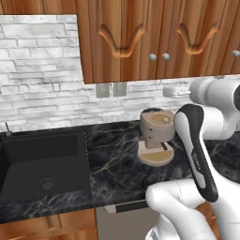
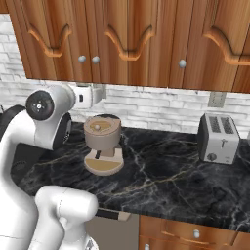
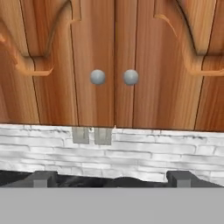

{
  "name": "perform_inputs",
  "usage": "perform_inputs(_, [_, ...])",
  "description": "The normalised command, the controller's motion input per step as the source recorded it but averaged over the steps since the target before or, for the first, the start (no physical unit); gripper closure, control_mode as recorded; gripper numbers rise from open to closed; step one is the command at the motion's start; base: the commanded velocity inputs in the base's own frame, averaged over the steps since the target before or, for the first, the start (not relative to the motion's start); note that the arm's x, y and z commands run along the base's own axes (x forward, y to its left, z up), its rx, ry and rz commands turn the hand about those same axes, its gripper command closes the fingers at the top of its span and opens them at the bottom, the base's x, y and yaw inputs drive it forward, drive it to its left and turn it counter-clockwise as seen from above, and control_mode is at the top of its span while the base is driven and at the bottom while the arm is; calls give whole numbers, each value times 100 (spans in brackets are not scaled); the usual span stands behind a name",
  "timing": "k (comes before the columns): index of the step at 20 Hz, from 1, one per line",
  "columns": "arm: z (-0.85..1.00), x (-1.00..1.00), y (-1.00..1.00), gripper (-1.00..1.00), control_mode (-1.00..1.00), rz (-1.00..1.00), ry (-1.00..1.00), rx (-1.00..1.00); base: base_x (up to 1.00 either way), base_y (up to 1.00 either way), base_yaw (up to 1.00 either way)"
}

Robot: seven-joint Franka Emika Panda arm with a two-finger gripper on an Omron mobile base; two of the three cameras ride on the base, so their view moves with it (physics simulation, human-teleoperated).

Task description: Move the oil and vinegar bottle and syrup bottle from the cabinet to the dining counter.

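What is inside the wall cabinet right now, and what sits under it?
The cabinet doors are shut, so its inside is hidden. Under it: an outlet plate on the white brick wall and a tan coffee machine on the black counter.

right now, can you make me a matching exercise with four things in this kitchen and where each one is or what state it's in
Things:
1. cabinet
2. toaster
3. coffee machine
4. sink

Places or states:
A. set into the counter at the left end
B. on the counter at the right, near the brick wall
C. on the wall, both doors shut
D. on the counter below the two round knobs

Pairs: 1-C, 2-B, 3-D, 4-A
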Motion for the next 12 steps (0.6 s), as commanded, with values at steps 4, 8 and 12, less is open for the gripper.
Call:
perform_inputs(4, [59, -1, -2, -100, -100, 0, -20, 0, 0, 0, 0])
perform_inputs(8, [49, 0, -3, -100, -100, 0, -15, 0, 0, 0, 0])
perform_inputs(12, [31, 7, -5, -100, -100, 0, -14, 0, 0, 0, 0])
